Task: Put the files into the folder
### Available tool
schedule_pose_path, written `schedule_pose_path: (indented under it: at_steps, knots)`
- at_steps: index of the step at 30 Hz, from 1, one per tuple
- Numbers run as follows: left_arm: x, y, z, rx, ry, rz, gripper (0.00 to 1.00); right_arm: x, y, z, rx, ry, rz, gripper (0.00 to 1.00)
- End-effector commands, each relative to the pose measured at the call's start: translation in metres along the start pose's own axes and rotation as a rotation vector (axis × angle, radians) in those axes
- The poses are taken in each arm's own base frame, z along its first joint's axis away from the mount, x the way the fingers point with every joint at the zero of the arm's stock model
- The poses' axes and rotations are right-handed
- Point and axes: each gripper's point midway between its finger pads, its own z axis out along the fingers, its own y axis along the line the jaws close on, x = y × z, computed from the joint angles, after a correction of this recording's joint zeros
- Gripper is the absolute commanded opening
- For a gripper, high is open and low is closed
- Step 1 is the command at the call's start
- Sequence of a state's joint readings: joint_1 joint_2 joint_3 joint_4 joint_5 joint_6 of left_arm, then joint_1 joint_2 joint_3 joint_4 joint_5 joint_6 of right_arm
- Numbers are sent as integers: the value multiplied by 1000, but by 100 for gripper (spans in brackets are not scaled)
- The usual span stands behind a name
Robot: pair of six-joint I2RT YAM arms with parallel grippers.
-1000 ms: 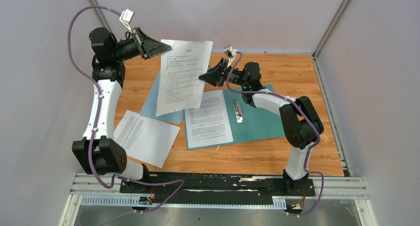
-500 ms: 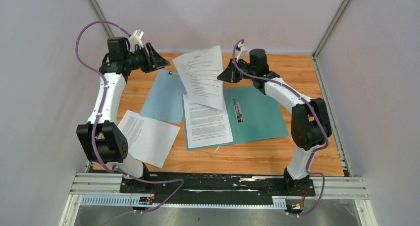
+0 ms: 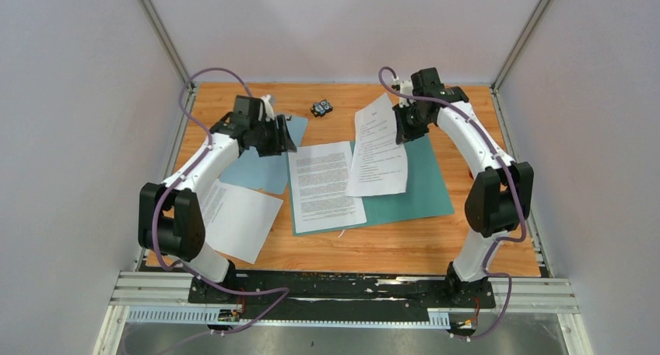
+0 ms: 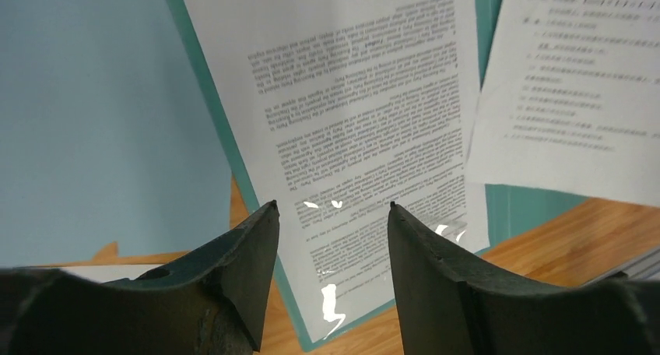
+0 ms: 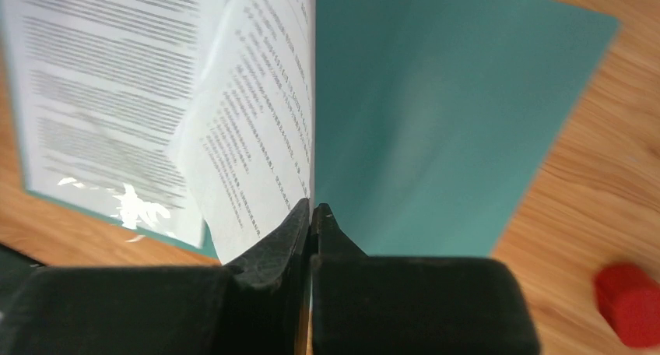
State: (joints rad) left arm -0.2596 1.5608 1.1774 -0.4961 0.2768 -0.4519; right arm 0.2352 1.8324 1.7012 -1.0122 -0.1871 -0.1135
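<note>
Pinching one of the files [image 3: 377, 149] by its right edge in the clenched right gripper [image 5: 313, 209], draped over the open folder [image 3: 424, 188] at 1 o'clock of the table [image 3: 358, 247]. Holding nothing in the released left gripper [image 4: 331, 207] at 10 o'clock.

Papers and folder spread over the table [image 3: 405, 250], seen from above.
The open folder [image 3: 424, 188] lies centre-right. A first sheet [image 3: 325, 185] lies on its left cover, and a second sheet [image 3: 377, 149] slants over its right cover, right edge pinched in the right gripper [image 3: 403, 126]. A clipboard [image 3: 257, 168] lies left of the folder, a third sheet [image 3: 233, 215] lower left, a small device [image 3: 321, 107] upper centre.
</note>
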Motion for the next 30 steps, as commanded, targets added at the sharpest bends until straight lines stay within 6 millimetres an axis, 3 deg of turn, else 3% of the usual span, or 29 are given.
schedule_pose_path:
  at_steps: [1,5,8,15,24,30]
  knots:
    - [7,-11,21,-35,-81,14,60,47,-63,13,251,270,-143,0]
    - [29,-4,46,-79,-18,33,59,34,-77,36,270,219,-241,0]
    - [36,6,54,-115,4,44,58,40,-86,46,282,272,-245,0]
    - [36,22,57,-190,3,77,58,38,-114,44,363,264,-241,0]
    - [38,22,61,-185,20,79,58,37,-109,46,332,250,-207,0]
    - [43,28,65,-207,45,87,59,50,-103,52,268,283,-84,0]
